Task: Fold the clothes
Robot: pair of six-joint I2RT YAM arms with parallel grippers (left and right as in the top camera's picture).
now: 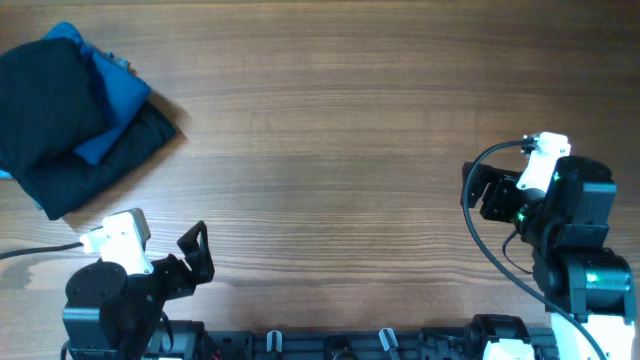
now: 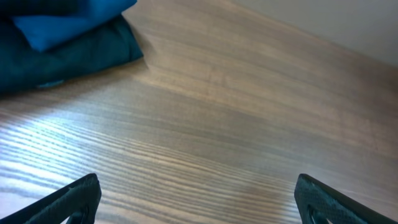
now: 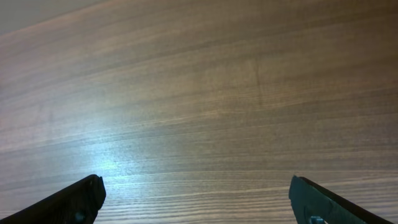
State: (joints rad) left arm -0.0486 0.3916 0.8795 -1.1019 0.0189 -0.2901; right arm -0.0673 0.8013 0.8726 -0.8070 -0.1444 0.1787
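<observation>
— If you look at the far left corner of the table (image 1: 330, 120), what lies there?
— A pile. The black clothes (image 1: 45, 90) are on top, folded up. Under them is a blue garment (image 1: 115, 95), and it sticks out on one side. At the very bottom is a dark garment (image 1: 110, 160).
— Is anything touching the pile?
— No. The left pincer (image 1: 198, 255) is down at the near edge, apart from the pile. Its two fingers are spread wide, and there is only bare wood between them.
— And the other one?
— The right pincer (image 1: 480, 192) is over on the right side, well apart from the clothes. It is wide open too, and it holds nothing.
— What does the left wrist view show?
— The corner of the pile, up at the top left, with the blue on the dark.
</observation>
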